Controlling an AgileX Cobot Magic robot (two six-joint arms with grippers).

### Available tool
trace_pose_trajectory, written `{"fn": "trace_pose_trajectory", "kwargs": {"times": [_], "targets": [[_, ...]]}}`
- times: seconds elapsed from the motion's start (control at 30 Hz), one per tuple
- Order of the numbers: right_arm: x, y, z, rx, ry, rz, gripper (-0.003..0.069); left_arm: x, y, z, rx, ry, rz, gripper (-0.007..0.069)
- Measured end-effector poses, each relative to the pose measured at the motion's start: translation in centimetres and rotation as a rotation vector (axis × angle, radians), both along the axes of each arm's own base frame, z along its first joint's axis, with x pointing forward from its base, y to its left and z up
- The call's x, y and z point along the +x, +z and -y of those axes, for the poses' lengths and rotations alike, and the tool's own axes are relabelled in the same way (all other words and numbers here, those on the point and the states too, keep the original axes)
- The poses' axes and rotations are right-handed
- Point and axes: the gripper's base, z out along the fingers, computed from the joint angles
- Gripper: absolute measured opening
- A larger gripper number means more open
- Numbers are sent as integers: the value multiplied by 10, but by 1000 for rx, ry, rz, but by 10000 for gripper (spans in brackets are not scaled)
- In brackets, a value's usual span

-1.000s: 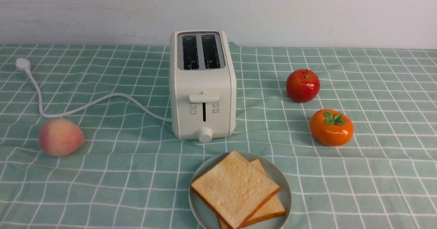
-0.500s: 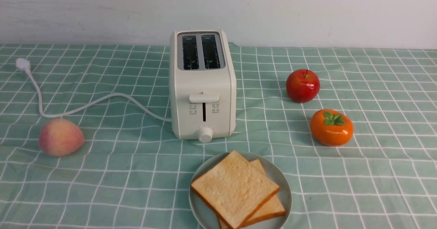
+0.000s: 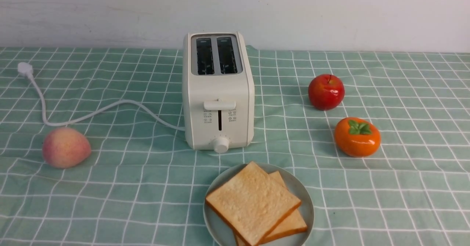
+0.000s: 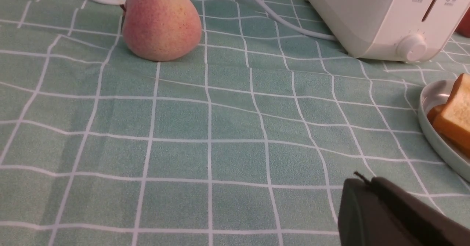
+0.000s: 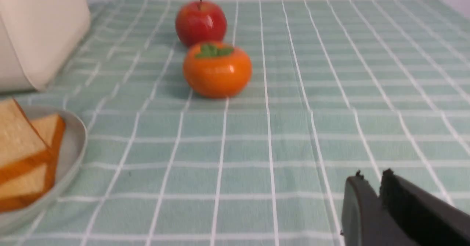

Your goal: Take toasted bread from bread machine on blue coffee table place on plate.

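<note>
Toast, two square golden slices of toasted bread [image 3: 253, 202], lies stacked on the round pale blue-green plate [image 3: 220, 229]. Left gripper [image 4: 361, 183] is clenched, empty; right gripper [image 5: 371, 180] has a small gap, empty. Behind stands the cream-white bread machine [image 3: 218, 91], slots empty.

Toaster [image 3: 218, 91]: centre of tabletop [image 3: 404, 187].
Plate [image 3: 303, 198]: before toaster, bearing two stacked toast slices [image 3: 253, 202].
Peach [image 3: 66, 147]: left.
Apple [image 3: 326, 91]: right, behind persimmon [image 3: 357, 137].
</note>
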Motion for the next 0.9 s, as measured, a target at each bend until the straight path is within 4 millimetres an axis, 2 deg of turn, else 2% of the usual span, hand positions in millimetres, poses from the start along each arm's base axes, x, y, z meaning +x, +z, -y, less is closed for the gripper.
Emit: {"fn": "trace_pose_trajectory", "kwargs": {"times": [0.13, 0.9], "targets": [[-1, -5, 3, -47, -26, -49, 92, 0, 0, 0, 0, 0, -1, 4], [-1, -5, 6, -12, -77, -51, 122, 0, 0, 0, -1, 0, -2, 13]]}}
